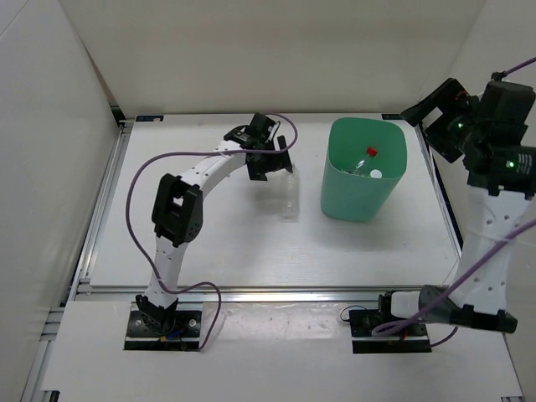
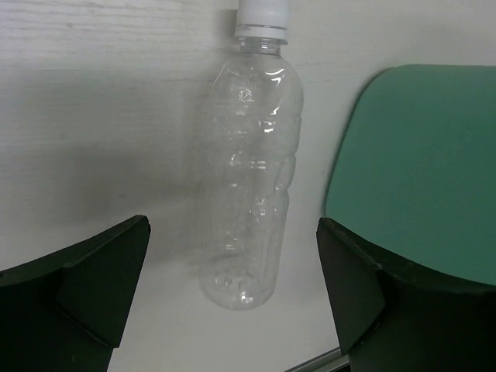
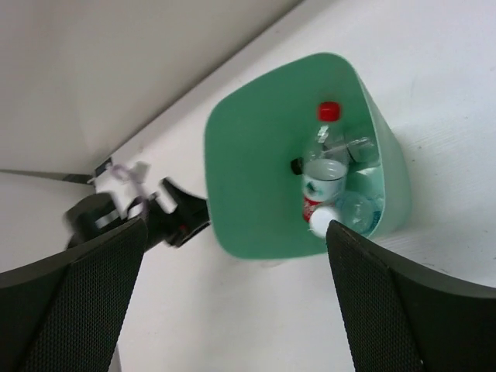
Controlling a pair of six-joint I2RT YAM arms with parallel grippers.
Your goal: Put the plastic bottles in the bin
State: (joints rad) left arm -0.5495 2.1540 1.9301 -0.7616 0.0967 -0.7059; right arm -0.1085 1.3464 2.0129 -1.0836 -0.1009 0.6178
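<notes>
An unlabelled clear plastic bottle (image 1: 291, 197) with a white cap lies on the table just left of the mint-green bin (image 1: 356, 201). In the left wrist view the bottle (image 2: 252, 170) lies between and beyond my open fingers, with the bin wall (image 2: 418, 163) to its right. My left gripper (image 1: 272, 161) hovers open and empty over the bottle's cap end. My right gripper (image 1: 440, 117) is open and empty, raised at the far right above the bin (image 3: 256, 178). Inside the bin lie a red-capped, red-labelled bottle (image 3: 325, 167), a black cap (image 3: 296, 164) and a white-capped bottle (image 3: 319, 221).
White walls enclose the table at the back and both sides. A metal rail (image 1: 276, 291) runs along the table's near edge. The left arm's purple cable (image 1: 159, 163) loops above the table's left part.
</notes>
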